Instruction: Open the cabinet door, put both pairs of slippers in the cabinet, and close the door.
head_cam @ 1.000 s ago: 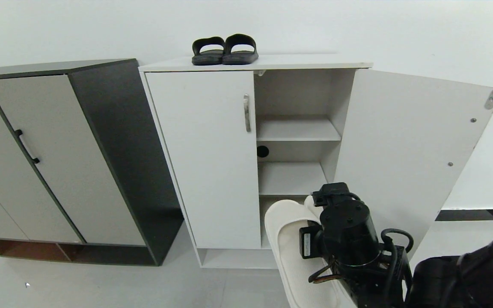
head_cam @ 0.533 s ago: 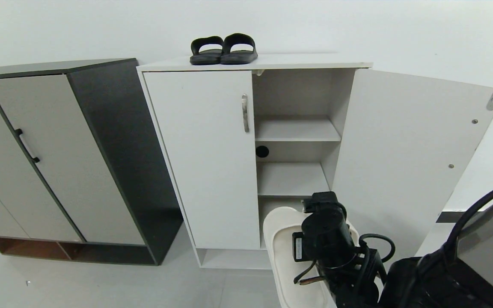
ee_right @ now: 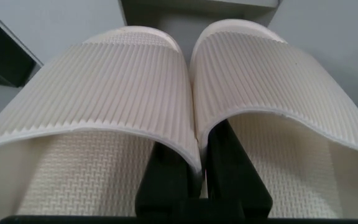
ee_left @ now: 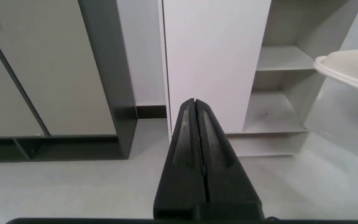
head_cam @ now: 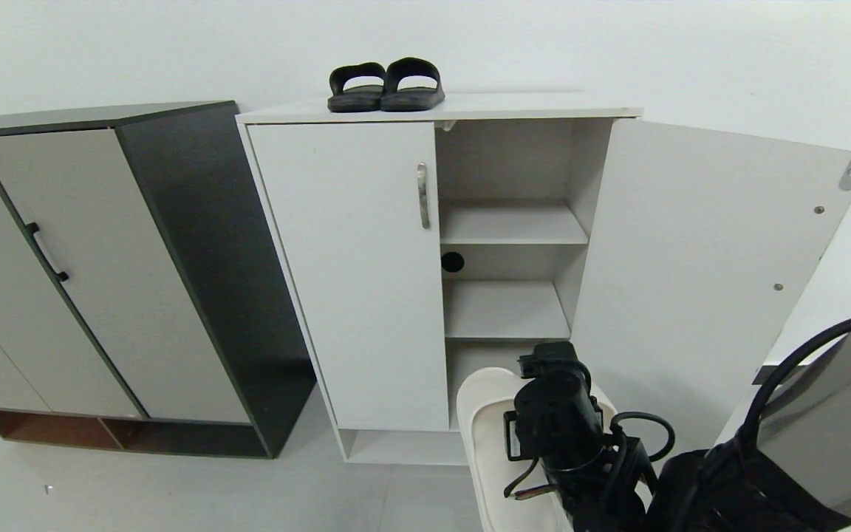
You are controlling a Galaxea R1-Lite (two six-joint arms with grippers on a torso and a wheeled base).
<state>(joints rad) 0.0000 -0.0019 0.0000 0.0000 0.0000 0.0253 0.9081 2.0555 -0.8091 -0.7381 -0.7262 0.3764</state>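
Observation:
A pair of white ribbed slippers point(ee_right: 185, 93) hangs side by side in my right gripper point(ee_right: 201, 177), which is shut on their two inner walls. In the head view the white slippers point(head_cam: 488, 436) hover in front of the white cabinet's point(head_cam: 351, 281) lowest compartment point(head_cam: 481, 355), toes toward it. The cabinet's right door point(head_cam: 691, 281) stands wide open. A pair of black slippers point(head_cam: 385, 87) rests on the cabinet top. My left gripper point(ee_left: 194, 107) is shut on nothing, low over the floor, pointing at the cabinet's closed left door point(ee_left: 216, 56); a white slipper point(ee_left: 347, 65) shows off to its side.
Two bare shelves point(head_cam: 507, 310) sit inside the open half. A dark grey cabinet point(head_cam: 174, 258) with light doors stands close to the left of the white one. Grey floor point(head_cam: 174, 495) lies open in front of both cabinets.
My right arm has dropped and drawn back a little with the white slippers still in its grip. The head view shifted slightly. The door and the black slippers stayed put.

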